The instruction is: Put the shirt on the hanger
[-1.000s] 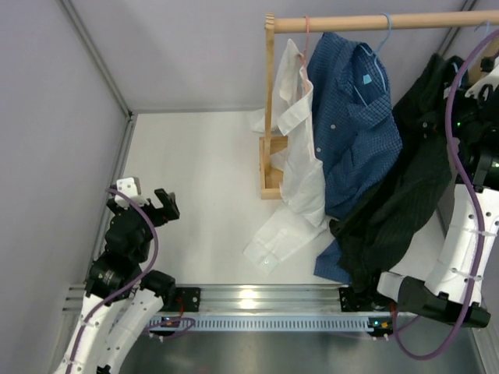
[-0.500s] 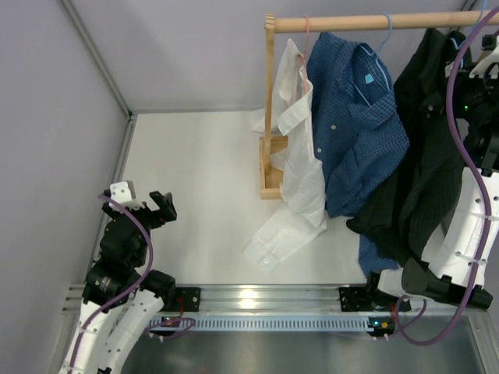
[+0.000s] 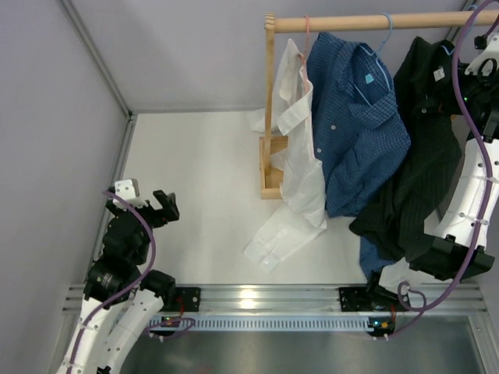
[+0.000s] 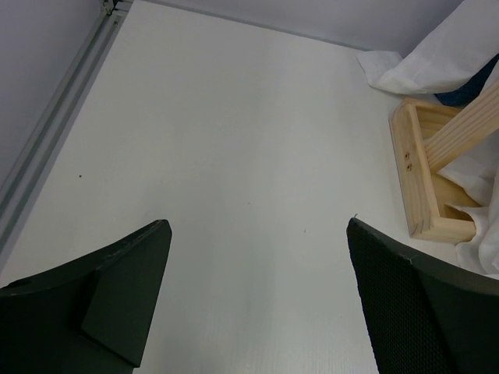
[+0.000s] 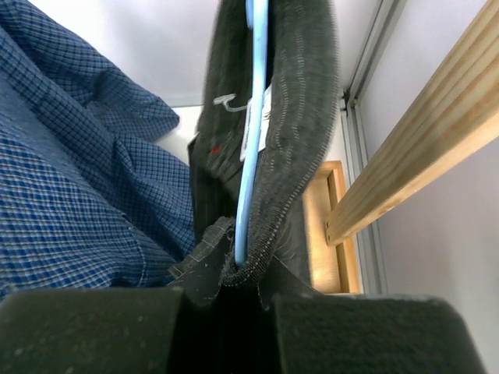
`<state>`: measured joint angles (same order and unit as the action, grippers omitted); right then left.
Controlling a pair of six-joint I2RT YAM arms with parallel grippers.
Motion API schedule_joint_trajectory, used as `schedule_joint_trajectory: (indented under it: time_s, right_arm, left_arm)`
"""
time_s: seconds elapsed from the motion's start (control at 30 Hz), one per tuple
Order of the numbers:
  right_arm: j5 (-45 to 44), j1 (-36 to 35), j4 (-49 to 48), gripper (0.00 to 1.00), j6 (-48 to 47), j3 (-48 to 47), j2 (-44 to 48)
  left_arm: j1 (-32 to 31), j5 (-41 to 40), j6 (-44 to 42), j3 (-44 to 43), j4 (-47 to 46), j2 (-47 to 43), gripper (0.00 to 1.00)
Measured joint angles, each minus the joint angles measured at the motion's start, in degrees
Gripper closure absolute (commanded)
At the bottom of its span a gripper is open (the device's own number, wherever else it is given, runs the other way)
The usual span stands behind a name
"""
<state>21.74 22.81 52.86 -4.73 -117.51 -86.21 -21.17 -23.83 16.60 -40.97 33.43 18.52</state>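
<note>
Nothing readable anywhere, just a small pale neck tag (image 3: pixel 439 74) inside the black fine-checked collared shirt (image 3: pixel 425 148), too tiny to make out.

The left arm (image 3: pixel 117 257) sits folded at the near-left corner, elbow bent low and wrist lifted, its gripper (image 4: pixel 257 234) angled down at the table with the two black fingers (image 4: pixel 125 288) spread wide apart. The right arm (image 3: pixel 468 195) reaches from its base steeply up and away along the right side, almost fully stretched, with the wrist high in the far-right corner. The right gripper (image 5: pixel 226 300) has its jaws pressed together, pinching the shirt (image 5: pixel 304 117) from the right.
</note>
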Motion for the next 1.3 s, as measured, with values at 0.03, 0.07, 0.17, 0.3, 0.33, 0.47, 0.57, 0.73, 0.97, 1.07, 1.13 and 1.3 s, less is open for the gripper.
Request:
schedule_joint_trajectory:
  time_s: [0.03, 0.07, 0.17, 0.3, 0.33, 0.47, 0.57, 0.73, 0.97, 1.07, 1.13, 1.3]
  right_arm:
    - [-0.04, 0.0, -0.04, 0.99, 0.02, 0.0, -0.42]
    - [-0.26, 0.0, -0.02, 0.95, 0.04, 0.0, -0.59]
    - [-2.12, 0.11, -0.04, 0.48, 0.74, 0.15, -0.48]
    - [-6.27, 0.28, -0.28, 0.06, 1.79, 1.75, 0.59]
    - [-7.32, 0.31, -0.22, 0.04, 1.75, 2.03, 0.96]
    - [-9.07, 0.31, -0.46, 0.0, 2.56, 4.28, 4.92]
    - [-9.49, 0.04, -0.96, 0.01, 3.28, 9.97, 12.92]
    - [-15.26, -7.87, -3.52, 0.01, 3.76, 26.56, 35.3]
    - [-12.35, -15.04, -5.09, 0.01, 6.62, 45.97, 59.32]
    - [-11.17, -15.39, -4.13, 0.01, 7.69, 53.11, 60.26]
    - [-11.98, -16.63, -2.51, 0.0, 8.44, 56.52, 60.39]
    - [-15.74, -20.46, 0.0, 0.01, 8.79, 57.05, 64.7]
  left_arm:
    - [0.0, 0.0, 0.0, 0.0, 0.0, 0.0, 0.02]
    - [0.0, 0.0, 0.0, 0.0, 0.0, 0.0, 0.02]
    - [0.0, -0.04, 0.02, 0.0, 0.0, 0.02, 0.02]
    - [0.0, -1.57, 0.13, 0.0, 0.0, 0.31, 0.02]
    - [0.0, -2.05, 0.22, 0.0, 0.02, 0.39, 0.02]
    - [-0.02, -5.27, 0.87, 0.0, 0.2, 0.5, 0.02]
    - [-0.04, -7.61, 1.29, 0.0, 0.52, 0.48, 0.02]
    - [-0.33, -10.29, 1.33, -0.42, 2.21, 0.2, 0.02]
    - [-0.63, -8.48, 1.31, -8.13, 8.44, 2.23, 0.02]
    - [-0.63, -6.56, 1.33, -12.83, 10.38, 5.27, 0.02]
    - [-0.63, -5.77, 1.31, -13.81, 11.19, 5.97, 0.02]
    - [-0.63, -5.07, 1.25, -14.08, 14.25, 5.11, 0.02]
